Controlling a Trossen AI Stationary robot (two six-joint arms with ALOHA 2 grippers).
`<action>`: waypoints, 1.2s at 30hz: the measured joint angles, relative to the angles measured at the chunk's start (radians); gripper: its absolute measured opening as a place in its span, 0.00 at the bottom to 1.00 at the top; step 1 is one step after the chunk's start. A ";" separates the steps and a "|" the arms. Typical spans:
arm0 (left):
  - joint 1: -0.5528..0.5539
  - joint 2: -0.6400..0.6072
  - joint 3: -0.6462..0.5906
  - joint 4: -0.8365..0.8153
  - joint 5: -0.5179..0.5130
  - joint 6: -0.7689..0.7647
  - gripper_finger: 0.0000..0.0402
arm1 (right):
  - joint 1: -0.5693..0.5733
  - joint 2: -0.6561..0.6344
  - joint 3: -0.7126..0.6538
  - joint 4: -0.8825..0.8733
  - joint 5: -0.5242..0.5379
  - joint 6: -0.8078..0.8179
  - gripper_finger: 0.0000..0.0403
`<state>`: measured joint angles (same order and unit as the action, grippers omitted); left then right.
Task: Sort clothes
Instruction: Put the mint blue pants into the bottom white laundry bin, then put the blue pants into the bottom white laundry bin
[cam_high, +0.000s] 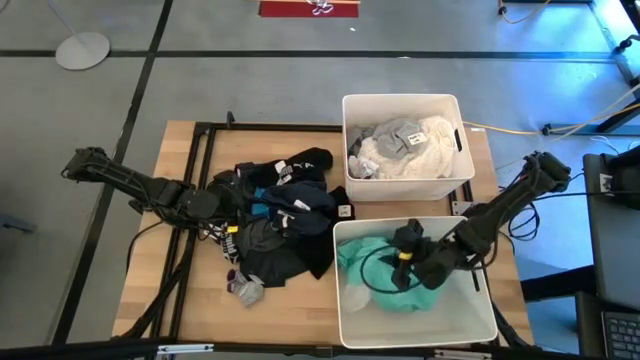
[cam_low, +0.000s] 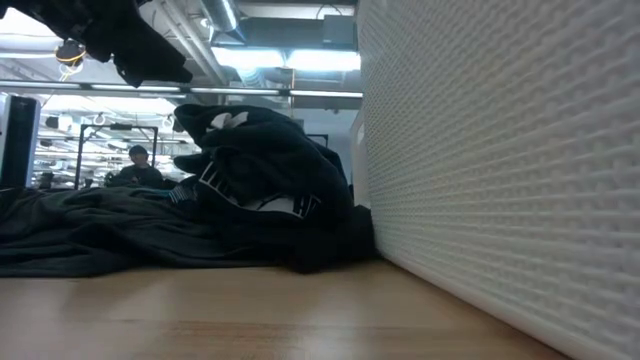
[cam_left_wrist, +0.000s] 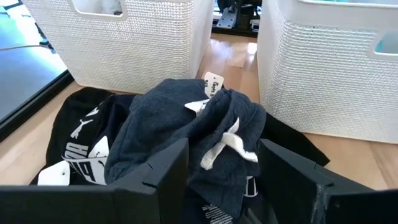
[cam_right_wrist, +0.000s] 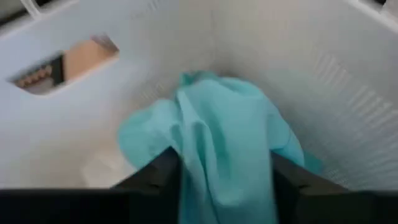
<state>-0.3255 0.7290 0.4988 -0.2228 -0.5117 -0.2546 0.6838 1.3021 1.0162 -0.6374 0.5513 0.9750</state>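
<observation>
The wooden table (cam_high: 180, 200) carries two white plastic bins on its right side. The far bin (cam_high: 405, 105) holds a heap of white, cream and grey garments (cam_high: 400, 148). The near bin (cam_high: 350, 310) holds a teal garment (cam_high: 362, 262) against its left wall.

Left of the bins, a pile of dark clothes (cam_high: 285, 225) spreads across the middle of the table: navy and black pieces with white lettering and paper tags. In the low view this pile (cam_low: 250, 190) lies right against the near bin's textured wall (cam_low: 500, 180). A small grey sock (cam_high: 245, 290) lies at the near edge of the pile.

The right gripper (cam_high: 405, 262) hangs inside the near bin, its fingers (cam_right_wrist: 155, 171) spread with the teal garment (cam_right_wrist: 224, 149) draped between them.

The left gripper (cam_high: 228, 200) sits at the left edge of the dark pile, its fingers (cam_left_wrist: 165, 171) spread apart over a crumpled navy garment (cam_left_wrist: 186, 118) with a white drawstring, not pinching it.
</observation>
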 joint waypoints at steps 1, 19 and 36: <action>0.000 0.002 0.000 0.003 0.000 0.000 0.45 | 0.000 0.003 -0.002 -0.003 -0.006 -0.007 0.44; 0.000 0.007 0.000 0.003 -0.001 -0.006 0.45 | 0.002 0.001 0.308 -0.093 0.252 -0.379 0.65; 0.007 0.019 0.000 -0.001 -0.011 0.180 0.45 | -0.252 0.058 0.181 0.300 0.160 -0.854 0.65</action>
<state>-0.3189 0.7485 0.4988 -0.2235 -0.5229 -0.0749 0.4317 1.3597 1.1970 -0.3373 0.7116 0.1209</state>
